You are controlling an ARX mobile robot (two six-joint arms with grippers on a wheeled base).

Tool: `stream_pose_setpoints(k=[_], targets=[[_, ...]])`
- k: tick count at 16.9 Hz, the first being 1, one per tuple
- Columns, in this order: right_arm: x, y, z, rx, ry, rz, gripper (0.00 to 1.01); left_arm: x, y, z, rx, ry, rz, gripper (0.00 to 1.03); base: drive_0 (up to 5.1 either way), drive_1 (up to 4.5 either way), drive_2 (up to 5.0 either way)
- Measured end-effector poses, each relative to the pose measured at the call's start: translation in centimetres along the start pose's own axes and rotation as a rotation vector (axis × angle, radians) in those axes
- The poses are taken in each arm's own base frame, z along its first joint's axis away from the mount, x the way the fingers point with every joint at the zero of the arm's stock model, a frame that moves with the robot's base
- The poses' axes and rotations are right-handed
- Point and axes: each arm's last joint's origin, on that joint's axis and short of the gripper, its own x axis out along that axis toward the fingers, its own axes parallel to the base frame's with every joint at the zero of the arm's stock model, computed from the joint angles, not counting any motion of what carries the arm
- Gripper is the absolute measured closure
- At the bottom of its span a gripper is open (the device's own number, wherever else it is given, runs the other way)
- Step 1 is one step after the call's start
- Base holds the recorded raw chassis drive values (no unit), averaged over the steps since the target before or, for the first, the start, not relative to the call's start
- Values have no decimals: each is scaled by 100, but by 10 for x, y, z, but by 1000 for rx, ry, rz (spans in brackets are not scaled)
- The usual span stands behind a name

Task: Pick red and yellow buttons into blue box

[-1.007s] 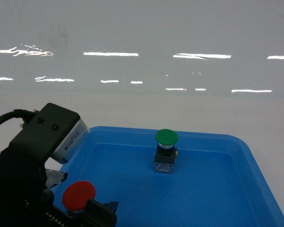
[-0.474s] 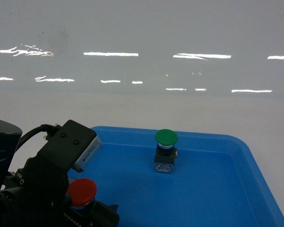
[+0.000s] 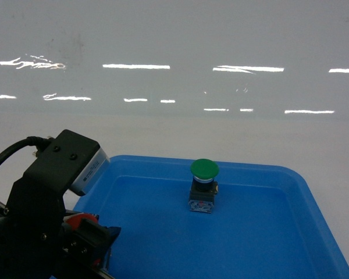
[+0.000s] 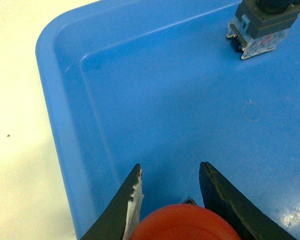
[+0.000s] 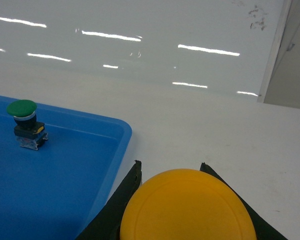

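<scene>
You are carrying both pickups at once, left gripper point(image 4: 170, 172) pinching the red button point(image 4: 185, 223) over the shallow tray's point(image 4: 65, 125) left corner, right gripper point(image 5: 170, 167) pinching the yellow button point(image 5: 187, 206) off its right edge, blue box unseen, both drops pending

Head camera looks down and forward; both wrist cameras sit close, all sharing the shallow blue tray point(image 3: 291, 174) and green-capped button point(image 3: 204, 168).
</scene>
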Motion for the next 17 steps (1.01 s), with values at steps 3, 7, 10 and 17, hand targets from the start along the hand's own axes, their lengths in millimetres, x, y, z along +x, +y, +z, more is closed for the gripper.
stream_pose_setpoints(k=[3,7,10,17], targets=[[0,0,0,0,0,0,71,-13,3,-1,-20,-23,-8,73,0,0,0],[0,0,0,0,0,0,71,-43,15,12,-109,-142,29,73,0,0,0],[0,0,0,0,0,0,71,-80,29,22,-167,-262,102,73,0,0,0],[0,0,0,0,0,0,71,-164,16,19,-234,-466,232,73,0,0,0]])
